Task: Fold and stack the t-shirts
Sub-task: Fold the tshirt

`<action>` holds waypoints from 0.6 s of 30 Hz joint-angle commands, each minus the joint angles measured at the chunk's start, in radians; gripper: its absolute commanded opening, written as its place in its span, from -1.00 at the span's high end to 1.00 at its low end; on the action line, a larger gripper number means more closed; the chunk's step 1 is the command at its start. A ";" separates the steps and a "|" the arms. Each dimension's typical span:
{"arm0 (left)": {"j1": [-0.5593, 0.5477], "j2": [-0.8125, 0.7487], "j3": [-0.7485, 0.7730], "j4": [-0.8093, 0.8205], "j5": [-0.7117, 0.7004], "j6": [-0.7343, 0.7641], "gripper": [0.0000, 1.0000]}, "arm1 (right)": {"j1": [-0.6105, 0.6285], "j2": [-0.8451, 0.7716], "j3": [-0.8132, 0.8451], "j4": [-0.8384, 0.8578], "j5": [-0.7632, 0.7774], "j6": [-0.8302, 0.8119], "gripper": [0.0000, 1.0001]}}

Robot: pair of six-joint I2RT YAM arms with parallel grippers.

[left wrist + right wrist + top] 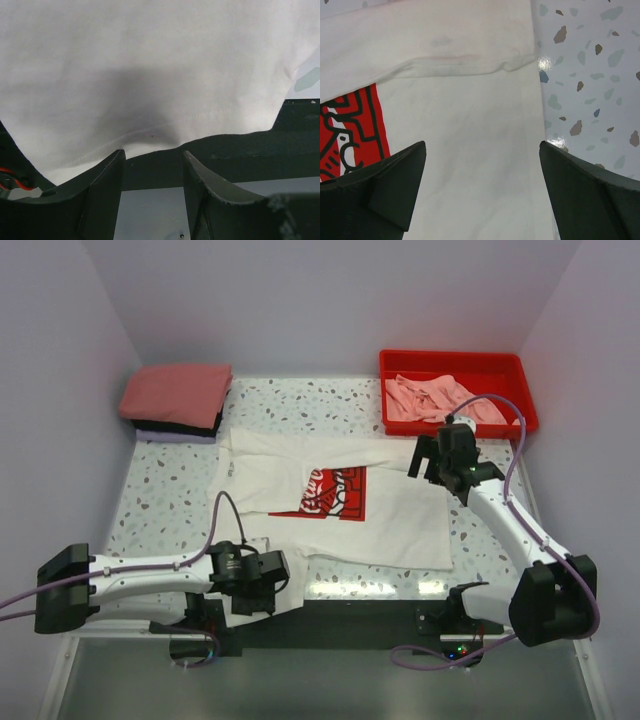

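left hand [153,156] | half open | tips at white t-shirt [150,65] hem, maybe touching

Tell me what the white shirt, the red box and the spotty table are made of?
White t-shirt: looks like soft cotton knit, matte; it creases and has a stitched hem. Red tray: probably hard plastic, smooth, with stiff straight walls. Table: speckled terrazzo-look top, glossy, since light glints off it; real stone or printed laminate, I cannot tell.

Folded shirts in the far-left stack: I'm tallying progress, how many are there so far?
3: salmon-red shirt on top, black shirt beneath it, lavender shirt at the bottom; others could be hidden between.
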 commanded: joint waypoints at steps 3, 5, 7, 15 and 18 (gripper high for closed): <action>-0.008 0.019 -0.017 0.006 -0.004 -0.032 -0.05 | -0.005 0.005 -0.011 0.018 0.021 0.007 -0.98; -0.008 0.038 -0.029 0.020 -0.012 -0.041 -0.02 | -0.007 0.007 -0.015 0.018 0.018 0.006 -0.98; -0.008 0.053 -0.037 0.035 -0.012 -0.035 0.01 | -0.005 0.004 -0.013 0.015 0.017 0.006 -0.98; -0.008 0.099 -0.052 0.031 -0.024 -0.040 0.33 | -0.005 -0.048 -0.044 -0.003 0.046 0.040 -0.98; -0.008 0.096 -0.051 0.024 -0.028 -0.038 0.47 | -0.007 -0.087 -0.065 -0.048 0.066 0.094 -0.97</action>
